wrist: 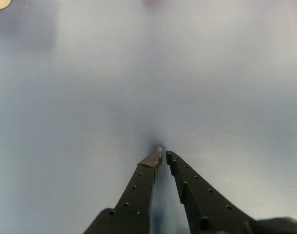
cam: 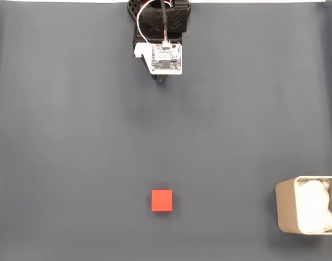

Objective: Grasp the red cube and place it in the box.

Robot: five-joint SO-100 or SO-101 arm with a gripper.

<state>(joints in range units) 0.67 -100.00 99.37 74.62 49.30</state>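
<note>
Fingers (wrist: 163,155) first: in the wrist view we see the two dark prongs run up from the bottom edge and meet almost tip to tip, only a sliver of gap between them, nothing held. So we log them as closed and empty. They point down at bare grey tabletop (wrist: 153,73), close enough that a dark shadow sits right at the tips; we judge this is a parked, tucked pose rather than a reach.

In the fixed view the arm (cam: 161,32) sits at the top centre edge, folded in over its base, with the white circuit board on it facing the camera. That fits a rest posture: the grasp has not begun.

Moving outward, the red cube (cam: 161,200) lies flat on the tabletop in the lower middle, almost straight below the arm in this view and well apart from it. Nothing is near it, so we expect a clear approach from above; its faces look roughly square to the frame, so probably little wrist turn is needed.

The box (cam: 286,209) sits at the lower right, cut off by the frame edge, open side up with white padding inside. It is well apart from the cube, off to the right, so after pickup we would expect a sideways carry.
</note>
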